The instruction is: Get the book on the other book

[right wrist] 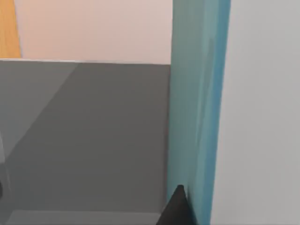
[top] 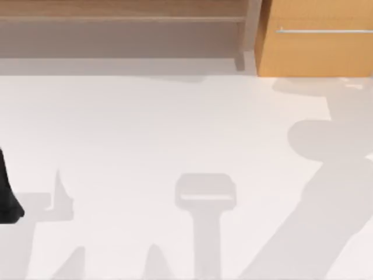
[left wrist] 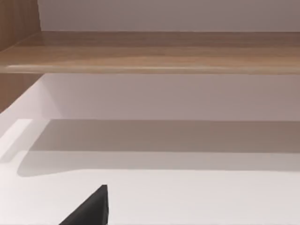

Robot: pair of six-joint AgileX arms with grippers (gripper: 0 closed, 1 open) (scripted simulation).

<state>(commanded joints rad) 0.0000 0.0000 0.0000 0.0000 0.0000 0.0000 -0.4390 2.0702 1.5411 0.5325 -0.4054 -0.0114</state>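
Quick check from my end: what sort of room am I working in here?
Probably a rendered study or office corner: a plain white tabletop backed by a long wooden shelf, with an orange-brown wooden drawer cabinet beside it. A teal upright panel, perhaps a book, shows at the right wrist.

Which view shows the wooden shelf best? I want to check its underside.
The left wrist view: the wooden shelf spans it, with the shaded white surface beneath. The top view catches its boards along the far edge beside an orange cabinet.

White table [top: 175, 134], shadows across it, wooden shelf [top: 122, 17] along far edge
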